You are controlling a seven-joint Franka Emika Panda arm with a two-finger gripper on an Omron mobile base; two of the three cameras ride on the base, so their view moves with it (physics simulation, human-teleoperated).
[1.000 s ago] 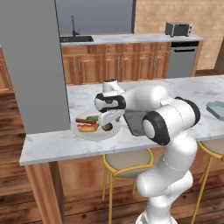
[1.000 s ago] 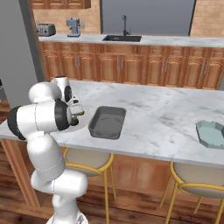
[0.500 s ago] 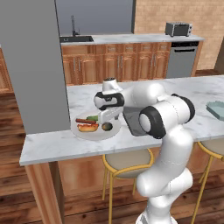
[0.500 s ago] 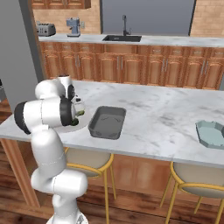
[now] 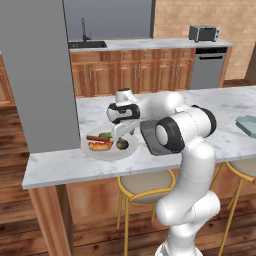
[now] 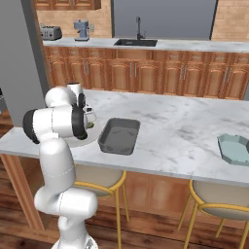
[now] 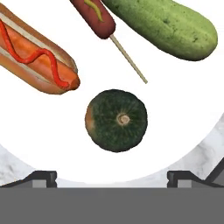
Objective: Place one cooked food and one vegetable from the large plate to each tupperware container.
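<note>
Glossy white rounded arm, dark joint caps.

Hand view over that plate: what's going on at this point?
The arm's gripper hangs open above the large plate, lined up with a round dark green squash and holding nothing. On the plate too lie a hot dog with a ketchup squiggle, a corn dog on a stick and a cucumber. The dark grey container sits on the marble counter beside the plate, the pale blue one farther along; nothing shows in either.
</note>
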